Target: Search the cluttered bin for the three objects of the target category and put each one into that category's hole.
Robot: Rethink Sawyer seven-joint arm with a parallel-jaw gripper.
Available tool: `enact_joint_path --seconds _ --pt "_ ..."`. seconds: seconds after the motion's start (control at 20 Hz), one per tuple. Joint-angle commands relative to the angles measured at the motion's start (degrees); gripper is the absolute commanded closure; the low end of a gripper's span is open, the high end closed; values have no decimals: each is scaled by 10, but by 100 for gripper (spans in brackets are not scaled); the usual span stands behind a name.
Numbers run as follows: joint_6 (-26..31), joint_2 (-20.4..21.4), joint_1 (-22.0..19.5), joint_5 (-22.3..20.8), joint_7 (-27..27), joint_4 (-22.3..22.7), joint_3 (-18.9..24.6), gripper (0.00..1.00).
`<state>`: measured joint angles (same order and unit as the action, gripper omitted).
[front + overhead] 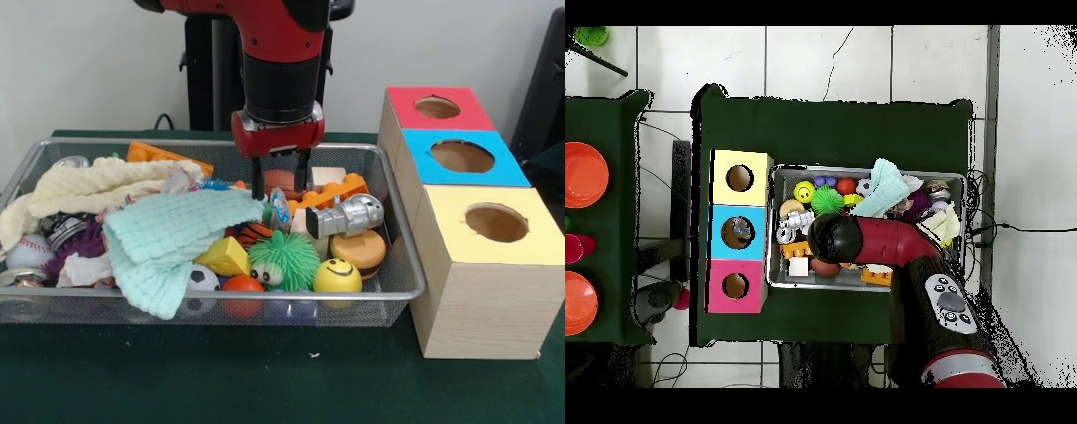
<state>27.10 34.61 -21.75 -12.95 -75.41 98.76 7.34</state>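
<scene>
Green table (265,380) | wire basket (402,291) crammed with toys (cloths on top) | gripper (280,181) spread apart, empty, above it

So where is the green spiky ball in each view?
Front view: green spiky ball near the bin's front rim, left of the yellow smiley ball.
Overhead view: green spiky ball by the top rim.
Shared landmark: the smiley ball beside it.
</scene>
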Motion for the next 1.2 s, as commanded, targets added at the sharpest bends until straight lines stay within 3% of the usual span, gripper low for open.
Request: enact_joint_path --seconds 0.05,0.65,1.2 --pt "-61 -49 5 8 -127 30 -1 0" --pt "-92 -74 29 15 -132 21 -25 0" --pt "-25 -76 53 17 -113 7 -52 0"
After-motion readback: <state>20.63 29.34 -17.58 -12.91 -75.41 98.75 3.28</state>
